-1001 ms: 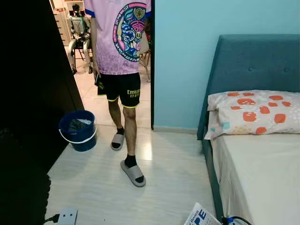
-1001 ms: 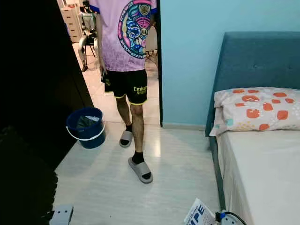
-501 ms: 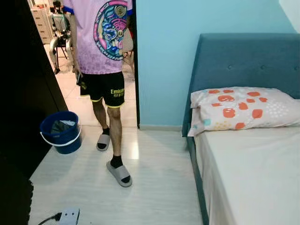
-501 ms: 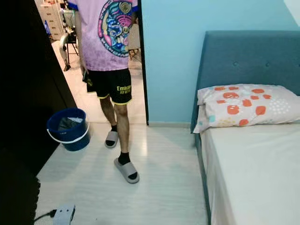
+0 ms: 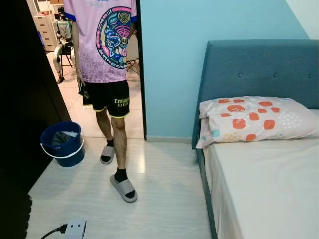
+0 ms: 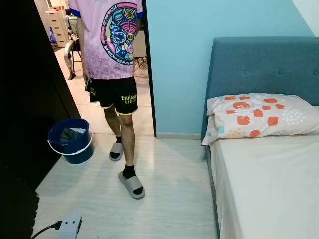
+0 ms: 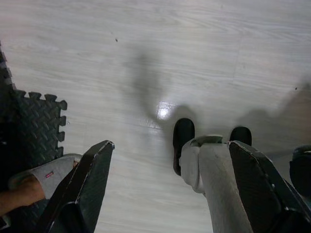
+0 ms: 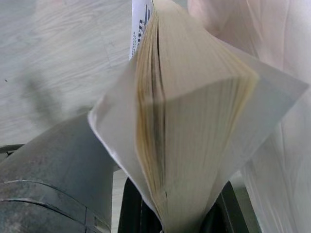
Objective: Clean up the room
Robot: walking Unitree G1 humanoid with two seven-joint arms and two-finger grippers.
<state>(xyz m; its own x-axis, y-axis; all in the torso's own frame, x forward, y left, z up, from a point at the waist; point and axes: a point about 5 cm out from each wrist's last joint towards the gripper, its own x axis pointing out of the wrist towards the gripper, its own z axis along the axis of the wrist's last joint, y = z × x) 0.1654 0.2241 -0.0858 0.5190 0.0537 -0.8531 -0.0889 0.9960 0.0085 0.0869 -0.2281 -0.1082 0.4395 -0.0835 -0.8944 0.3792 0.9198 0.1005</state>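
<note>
The book sits in the right claw, pages fanned toward the lens, its spine end pinched between the black fingers low in the right wrist frame; its cover is hard to read. The left claw hangs wide apart over pale floor. Mid-frame, open floor runs between the bed at right and a dark wardrobe at left. A person stands at the doorway, head cut off, beside a blue bucket. Part of the left arm shows lower left.
</note>
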